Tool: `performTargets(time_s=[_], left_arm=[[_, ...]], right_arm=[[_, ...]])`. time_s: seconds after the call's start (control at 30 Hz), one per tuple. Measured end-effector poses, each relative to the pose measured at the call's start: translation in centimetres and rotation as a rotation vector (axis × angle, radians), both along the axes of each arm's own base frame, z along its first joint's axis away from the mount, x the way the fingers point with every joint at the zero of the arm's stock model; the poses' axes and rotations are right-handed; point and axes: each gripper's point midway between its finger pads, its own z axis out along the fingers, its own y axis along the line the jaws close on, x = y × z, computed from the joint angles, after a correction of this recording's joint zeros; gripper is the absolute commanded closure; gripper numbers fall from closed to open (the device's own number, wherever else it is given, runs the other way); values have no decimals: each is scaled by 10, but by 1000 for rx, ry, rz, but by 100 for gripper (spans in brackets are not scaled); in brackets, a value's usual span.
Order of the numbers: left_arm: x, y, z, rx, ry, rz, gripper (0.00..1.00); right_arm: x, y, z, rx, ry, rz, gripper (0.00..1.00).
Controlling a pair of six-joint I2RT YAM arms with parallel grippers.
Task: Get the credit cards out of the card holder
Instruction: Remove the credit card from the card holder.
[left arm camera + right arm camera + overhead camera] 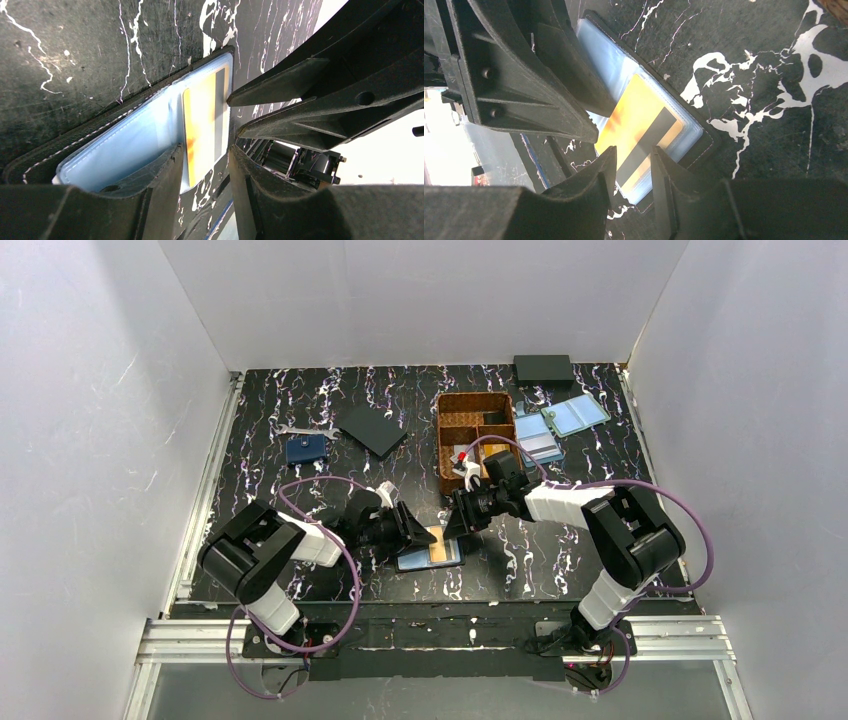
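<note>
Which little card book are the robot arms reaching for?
On the black marbled table, look in front of the brown basket, where the left tool and the right tool come close together. The card holder lies open there. Unlike the pale blue holders at the back right, it has a black rim and an orange-gold card inside.

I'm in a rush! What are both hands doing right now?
Left hand: open, over the card holder.
Right hand: open, at the orange card.

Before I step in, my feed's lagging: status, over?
Left gripper open over the card holder. Right gripper open, tips at the orange card, card in its sleeve. Nothing else on the holder.
</note>
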Motion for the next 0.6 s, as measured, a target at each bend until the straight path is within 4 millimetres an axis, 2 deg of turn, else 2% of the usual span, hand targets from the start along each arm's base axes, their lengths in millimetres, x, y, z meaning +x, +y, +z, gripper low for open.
performTargets(time_s=[0.6], left_arm=[[1, -2, -1, -15, 7, 3, 63]], right_arm=[[-1, -4, 6, -18, -9, -16, 57]])
